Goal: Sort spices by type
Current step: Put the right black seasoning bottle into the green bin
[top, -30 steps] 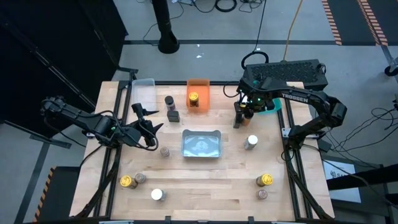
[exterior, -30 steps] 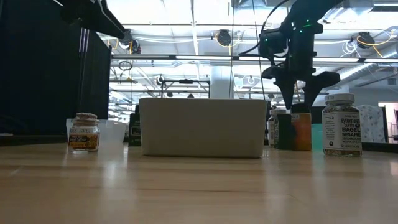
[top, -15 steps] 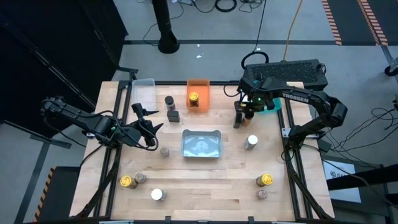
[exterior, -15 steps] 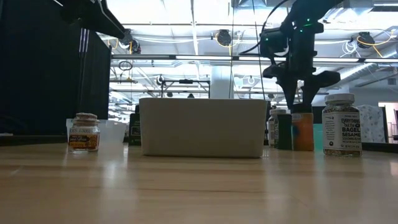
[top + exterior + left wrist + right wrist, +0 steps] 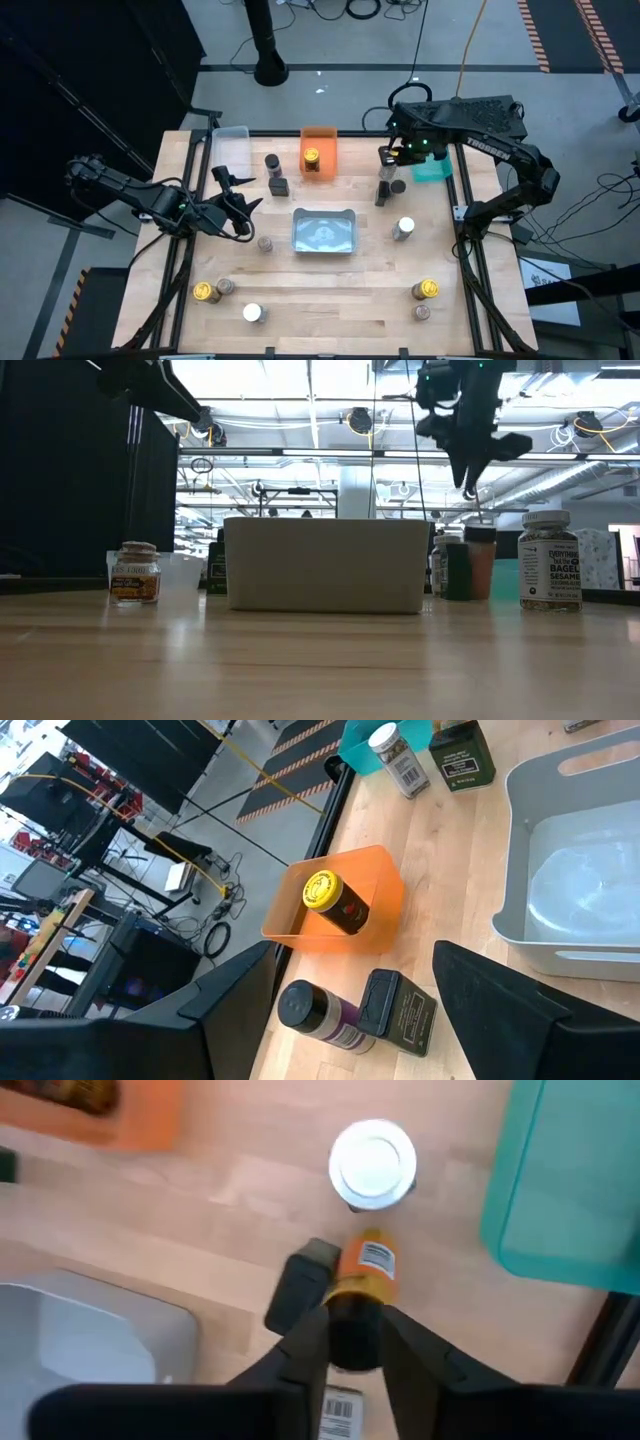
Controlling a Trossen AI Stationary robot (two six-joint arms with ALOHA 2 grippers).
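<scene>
An orange jar with a black lid is below the right gripper.

It is standing on the table, beside the teal bin, fingers closing above its lid. The left gripper is kept open, far from that bin.

Overhead, table-level (facing room) — 2 wrist views

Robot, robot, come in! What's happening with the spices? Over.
Left end effector open, idle at left. Right end effector hovers above orange jar; jar stands on table. Dark tin close beside it.
</scene>
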